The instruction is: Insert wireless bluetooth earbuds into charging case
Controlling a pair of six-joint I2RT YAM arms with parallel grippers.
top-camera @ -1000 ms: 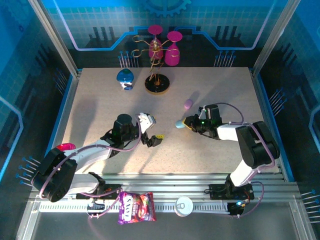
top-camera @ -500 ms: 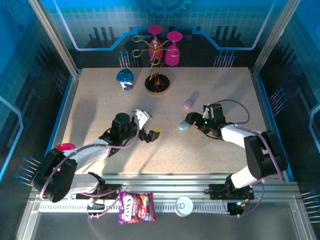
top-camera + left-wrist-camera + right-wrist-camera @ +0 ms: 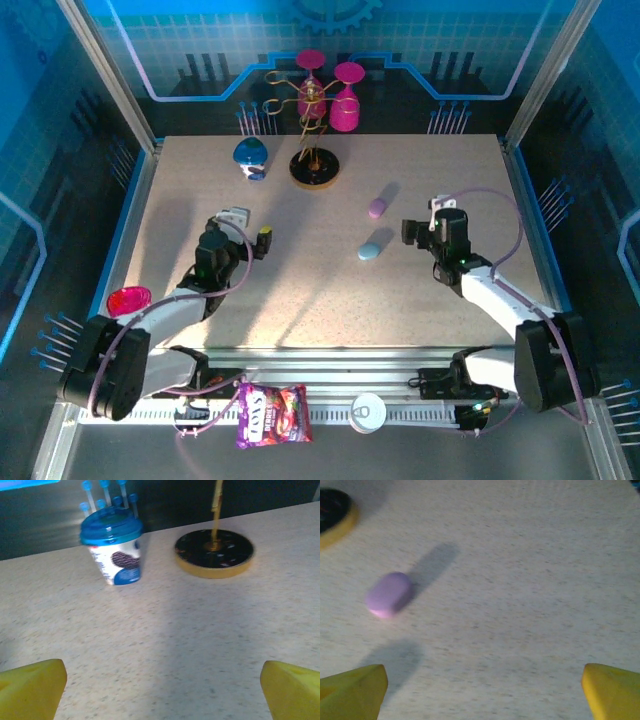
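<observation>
Two pebble-shaped charging cases lie shut on the speckled table: a pale blue one (image 3: pixel 371 248) and a purple one (image 3: pixel 376 208) just beyond it. The purple case (image 3: pixel 388 594) also sits ahead and left in the right wrist view. My right gripper (image 3: pixel 412 230) (image 3: pixel 482 695) is open and empty, a short way right of the pale blue case. My left gripper (image 3: pixel 248 227) (image 3: pixel 162 692) is open and empty over bare table, well left of both cases. The earbuds are out of view.
A blue-lidded cup (image 3: pixel 250 157) (image 3: pixel 112 545) and a glass stand with a black round base (image 3: pixel 314 168) (image 3: pixel 214 552) stand at the back. A pink object (image 3: pixel 128 298) lies at the left edge. A snack bag (image 3: pixel 272 413) and white lid (image 3: pixel 368 410) rest on the near rail.
My right gripper opened, let go of the pale blue case and drew back to the right. My left gripper pulled away to the left and farther back. The blue case stays on the table.
</observation>
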